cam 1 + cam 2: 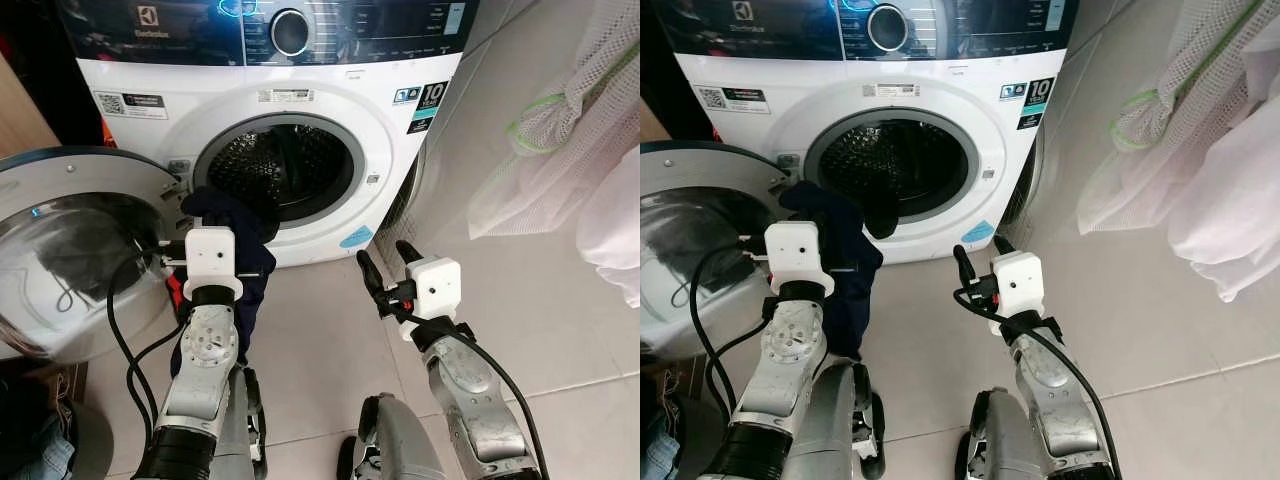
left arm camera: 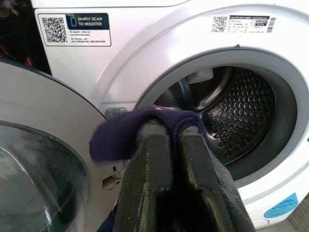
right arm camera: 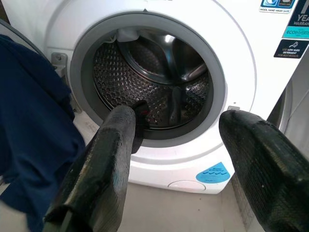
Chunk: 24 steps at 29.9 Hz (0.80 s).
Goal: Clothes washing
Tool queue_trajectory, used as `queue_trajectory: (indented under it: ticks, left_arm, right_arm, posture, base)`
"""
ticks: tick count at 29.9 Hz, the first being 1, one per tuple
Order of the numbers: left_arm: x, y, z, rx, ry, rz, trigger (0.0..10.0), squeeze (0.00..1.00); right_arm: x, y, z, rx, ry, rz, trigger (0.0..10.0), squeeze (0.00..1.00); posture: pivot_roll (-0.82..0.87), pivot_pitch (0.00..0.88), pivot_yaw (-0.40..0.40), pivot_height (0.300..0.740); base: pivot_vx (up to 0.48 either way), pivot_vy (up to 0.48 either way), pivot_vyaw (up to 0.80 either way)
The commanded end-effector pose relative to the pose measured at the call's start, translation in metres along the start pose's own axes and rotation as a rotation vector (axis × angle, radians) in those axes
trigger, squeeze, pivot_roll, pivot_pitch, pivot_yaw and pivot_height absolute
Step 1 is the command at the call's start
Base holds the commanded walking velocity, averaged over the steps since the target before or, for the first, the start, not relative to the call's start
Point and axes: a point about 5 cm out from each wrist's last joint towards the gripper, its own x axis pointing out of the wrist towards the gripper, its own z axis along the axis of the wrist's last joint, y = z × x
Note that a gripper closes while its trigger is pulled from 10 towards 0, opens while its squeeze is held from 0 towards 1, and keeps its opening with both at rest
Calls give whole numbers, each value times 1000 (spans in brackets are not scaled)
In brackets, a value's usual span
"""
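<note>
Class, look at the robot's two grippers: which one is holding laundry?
The left gripper, shut on the dark blue garment by the washer's open door. The right gripper is open and holds nothing.

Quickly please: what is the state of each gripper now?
Left gripper: shut on the dark navy cloth garment.
Right gripper: open, holding nothing.

A: Washer (image 1: 400,170) body? Drum (image 3: 159,77)?
B: Glossy white plastic; drum's dimpled shiny metal.
A: Garment (image 1: 235,250)? Floor (image 1: 330,340)?
B: Soft matt navy cloth; smooth pale tiles. Left claw (image 2: 174,140) fingers look rough matt black rubber.
</note>
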Motion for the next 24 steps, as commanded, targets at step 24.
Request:
queue_trajectory:
  ticks: [24]
  left_arm:
    - [4,-8,5,-84,0,-36,10000,0]
  right_arm:
    - [0,1,-1,17,12,17,10000,0]
  posture:
    - [94,276,-108,622]
  base:
    - [0,0,0]
